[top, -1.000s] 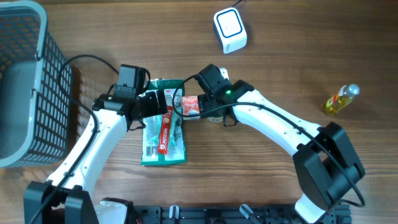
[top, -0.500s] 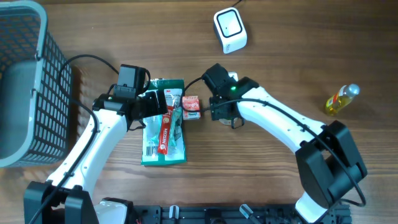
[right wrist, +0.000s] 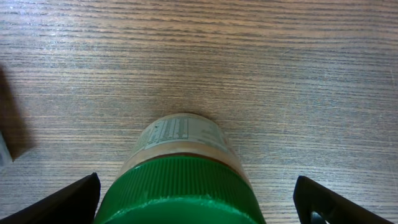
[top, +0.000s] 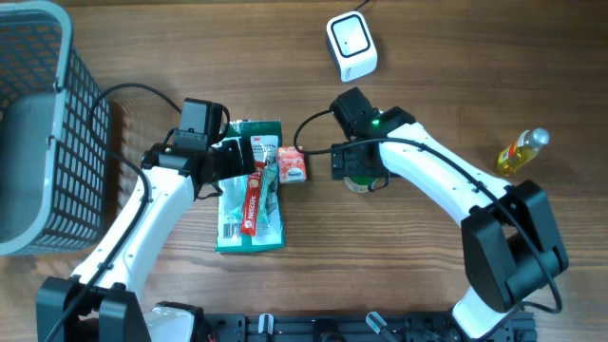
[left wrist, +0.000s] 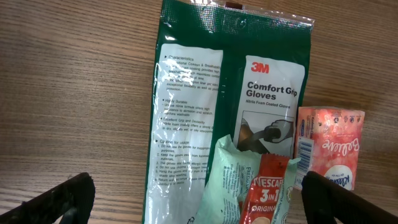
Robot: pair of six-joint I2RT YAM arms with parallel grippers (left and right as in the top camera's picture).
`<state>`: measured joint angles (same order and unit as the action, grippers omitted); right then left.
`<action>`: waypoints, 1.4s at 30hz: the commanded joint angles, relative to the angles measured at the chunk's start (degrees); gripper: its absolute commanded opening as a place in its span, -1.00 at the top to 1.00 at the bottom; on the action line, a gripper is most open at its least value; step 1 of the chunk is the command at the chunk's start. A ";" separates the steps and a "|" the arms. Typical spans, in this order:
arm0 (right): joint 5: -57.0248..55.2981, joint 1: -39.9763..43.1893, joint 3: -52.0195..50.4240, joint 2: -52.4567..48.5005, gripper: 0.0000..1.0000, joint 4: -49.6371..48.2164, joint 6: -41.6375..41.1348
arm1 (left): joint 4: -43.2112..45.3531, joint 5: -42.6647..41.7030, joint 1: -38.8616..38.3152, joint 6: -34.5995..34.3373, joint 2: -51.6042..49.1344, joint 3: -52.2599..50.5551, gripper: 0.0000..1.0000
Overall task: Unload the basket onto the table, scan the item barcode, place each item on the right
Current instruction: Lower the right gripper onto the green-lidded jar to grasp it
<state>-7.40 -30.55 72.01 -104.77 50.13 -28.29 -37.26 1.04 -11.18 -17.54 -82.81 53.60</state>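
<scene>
Right gripper point(right wrist: 196, 198): fingers point(right wrist: 68, 202) spread wide either side of green-lidded round jar with printed label point(right wrist: 180, 155), not pinching it. Wooden table point(right wrist: 280, 62) beyond. White boxy barcode scanner point(top: 351, 44) well apart. Left gripper point(left wrist: 199, 199): fingers point(left wrist: 56, 202) spread wide, empty, over green plastic 3M gloves packet point(left wrist: 186, 124). Red Nescafe sachet point(left wrist: 264, 193) and pink tissue pack point(left wrist: 329, 149) near the right-hand finger.

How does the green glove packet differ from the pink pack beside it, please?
The glove packet is dark green; the pink pack is pink and white. The glove packet is far larger than the pink pack. Sachets lie on the glove packet, none on the pink pack. Both lie flat on the table.
</scene>
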 commanded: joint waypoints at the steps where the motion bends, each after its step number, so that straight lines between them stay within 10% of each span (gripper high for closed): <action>1: 3.69 0.20 -0.35 1.68 -0.88 -0.55 -0.42 | -0.02 0.55 0.11 -0.74 0.94 0.90 -1.00; 9: 4.42 0.20 -0.35 1.64 -0.43 0.81 -0.22 | -0.02 0.55 0.11 -0.74 0.94 0.90 -1.00; 16: -0.26 0.20 -0.35 1.64 -0.43 3.28 -0.48 | -0.02 0.55 0.11 -0.76 0.94 0.90 -1.00; 19: -0.02 0.20 -0.35 1.64 -0.99 3.28 -1.95 | -0.02 0.55 0.11 -0.74 0.94 0.90 -1.00; 42: 1.05 0.20 -1.60 0.83 -0.72 2.69 -2.19 | -0.02 0.55 0.11 -0.74 0.94 0.90 -1.00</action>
<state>-6.02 -30.44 71.94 -104.47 53.30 -29.78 -37.28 1.06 -11.18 -17.54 -82.81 53.60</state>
